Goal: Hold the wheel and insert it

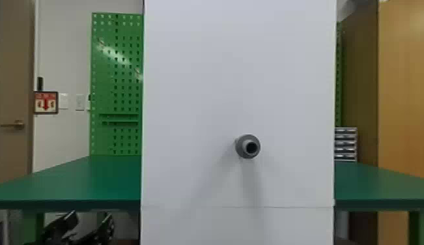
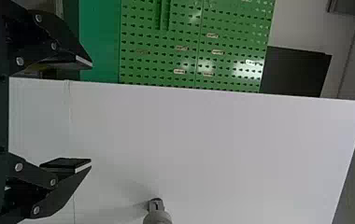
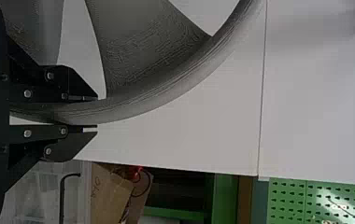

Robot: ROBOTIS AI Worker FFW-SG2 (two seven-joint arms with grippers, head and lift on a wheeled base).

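- You have the holding part done: your right gripper (image 3: pixel 97 112) is closed on the rim of the grey spoked wheel (image 3: pixel 175 77), one finger on either side.
- Your left gripper (image 2: pixel 91 115) stands with its fingers wide apart, nothing between them, in front of the white panel (image 1: pixel 194 97).
- The inserting part is left. In the head view the grey stepped peg (image 1: pixel 248 146) juts from the panel bare, and the wheel is apart from it, in your right gripper.
- By my judgement you are about midway: you need to bring the wheel up, line its centre up with the peg and push it on. The wheel's centre hole is out of sight, so you can't check alignment here.
- Your count: one wheel, with parts of two spokes visible; one peg; one white panel; two grippers; one green table (image 1: pixel 74 182).
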